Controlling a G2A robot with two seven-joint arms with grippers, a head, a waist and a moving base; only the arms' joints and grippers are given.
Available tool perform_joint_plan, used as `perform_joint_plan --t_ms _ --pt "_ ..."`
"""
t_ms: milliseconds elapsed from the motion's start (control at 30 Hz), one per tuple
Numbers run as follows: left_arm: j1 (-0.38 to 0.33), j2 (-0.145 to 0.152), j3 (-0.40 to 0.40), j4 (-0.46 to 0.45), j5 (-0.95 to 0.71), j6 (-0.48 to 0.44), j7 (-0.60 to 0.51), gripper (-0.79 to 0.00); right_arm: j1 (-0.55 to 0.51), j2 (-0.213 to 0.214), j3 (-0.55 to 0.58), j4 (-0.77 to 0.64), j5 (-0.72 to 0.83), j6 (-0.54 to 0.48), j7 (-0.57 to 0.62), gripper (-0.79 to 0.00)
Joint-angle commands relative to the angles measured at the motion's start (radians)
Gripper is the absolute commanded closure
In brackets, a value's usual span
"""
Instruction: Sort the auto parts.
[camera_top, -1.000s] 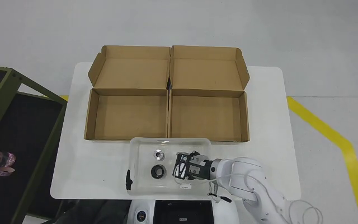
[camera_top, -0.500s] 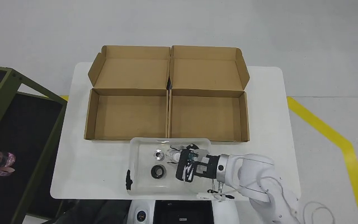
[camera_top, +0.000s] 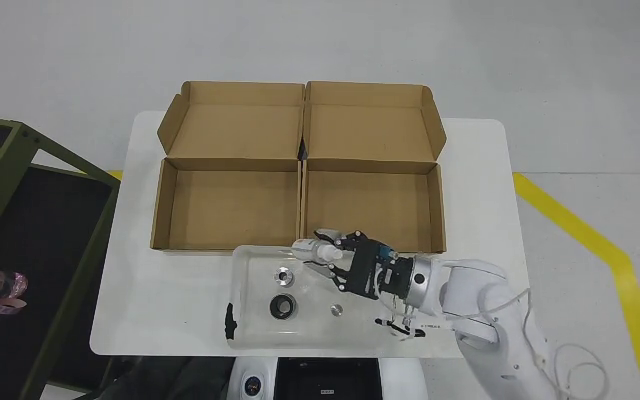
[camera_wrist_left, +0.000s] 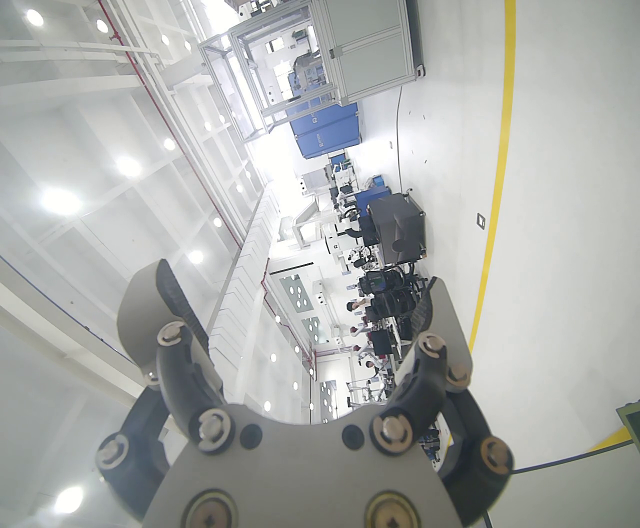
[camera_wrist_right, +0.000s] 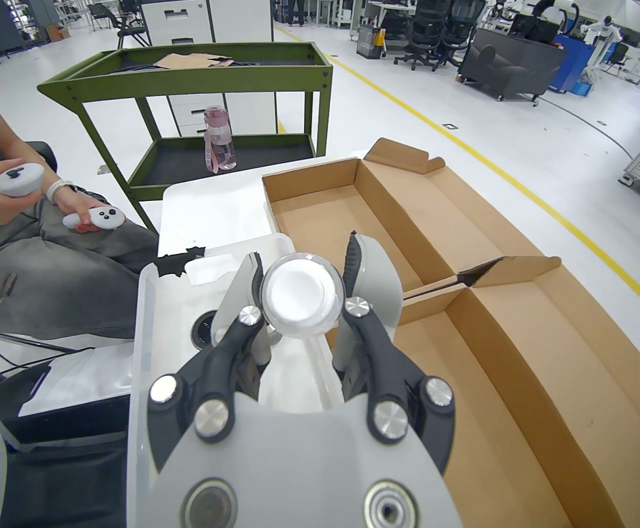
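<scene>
Surface (camera_top: 470, 160) carries left cardboard box (camera_top: 225, 210) and right cardboard box (camera_top: 370, 210), both open, at 12 o'clock of a clear tray (camera_top: 236, 290). Right pincer (camera_wrist_right: 304, 255) is clenched on a white round part (camera_wrist_right: 300, 300), held above the tray's 12 o'clock rim; the part's lower body is hidden. Left pincer (camera_wrist_left: 297, 280) is released, aimed into the room. Tray holds black ring (camera_top: 284, 306), silver piece (camera_top: 285, 275) and smaller piece (camera_top: 338, 309), which is too small to identify.

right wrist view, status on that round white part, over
Right gripper shut on round white plastic part, over clear plastic tray rim. Left gripper open, holding nothing. Brown cardboard box wall just ahead.
</scene>
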Motion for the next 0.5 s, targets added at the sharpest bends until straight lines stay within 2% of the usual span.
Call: perform_joint_plan --t_ms 0,233,467 --pt "0.0 0.0 0.0 0.0 0.0 0.0 0.0 -0.785 0.001 0.002 0.012 0.003 0.003 0.007 -0.009 0.0" --pt "0.0 0.0 0.0 0.0 0.0 0.0 0.0 -0.785 0.021 0.006 0.041 0.033 0.014 0.042 -0.035 0.0" --pt "0.0 0.0 0.0 0.0 0.0 0.0 0.0 -0.785 0.091 0.001 0.018 0.122 0.021 0.105 -0.023 0.0"
